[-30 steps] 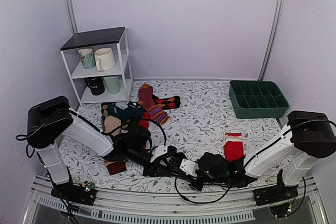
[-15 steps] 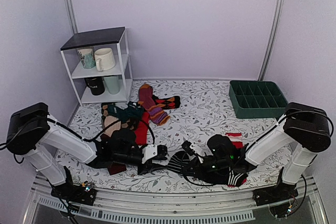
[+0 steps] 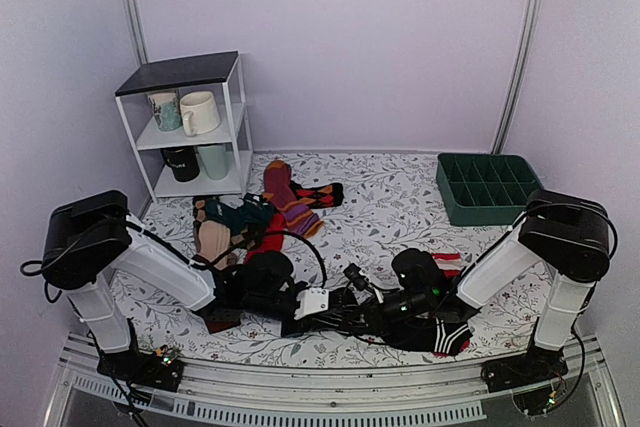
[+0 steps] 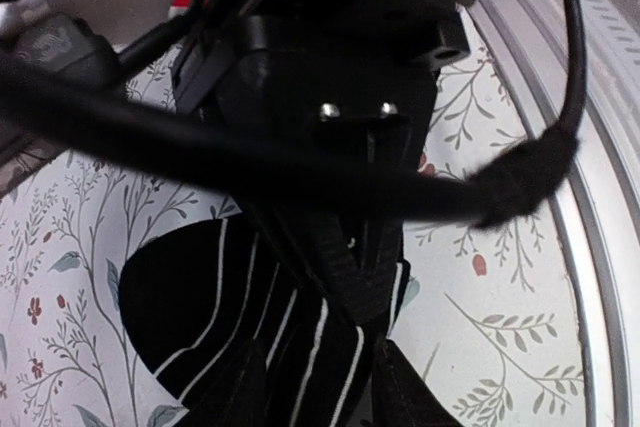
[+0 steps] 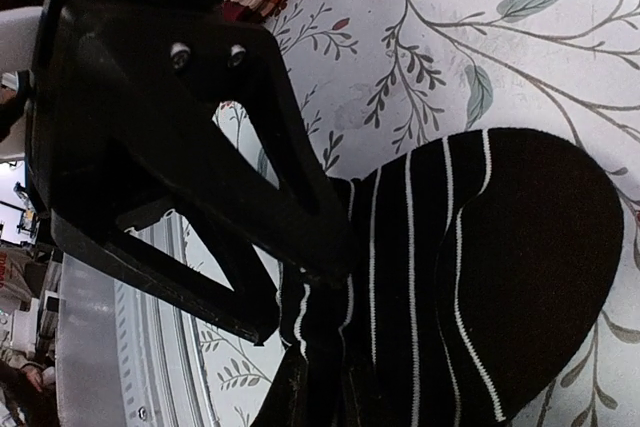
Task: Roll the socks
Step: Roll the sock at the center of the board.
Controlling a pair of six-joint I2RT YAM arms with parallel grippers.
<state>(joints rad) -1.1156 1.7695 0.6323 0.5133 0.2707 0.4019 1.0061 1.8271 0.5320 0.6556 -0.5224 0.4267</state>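
Stripes on the socks (image 5: 480, 277) are showing thin and white across black knit. The fabric is lying on the bench (image 3: 400, 207) near its front edge, about midway between the two arm bases; whether it is one sock or a stacked pair, I cannot tell. The left pincer (image 4: 355, 319) is standing low over it from one side with its fingers partly open. The right pincer (image 5: 300, 292) is biting the opposite edge, pinched on the fabric as far as its wrist view is showing. Half a second ago the two were standing farther apart with the knit drawn out between them. Now the left arm is swinging back in toward the right one, so the gap is closing and the fabric is bunching up between them. I am reading that as the folding-over stroke of the roll being under way, not finished, since the rounded end is lying open and flat in both wrist views. Farther out, a red sock (image 3: 445, 263) is lying just behind the right arm. A black sock with a red-and-white end (image 3: 450, 339) is resting beside that arm's forearm, and a heap of mixed socks (image 3: 245, 222) is sitting well apart toward the left rear.
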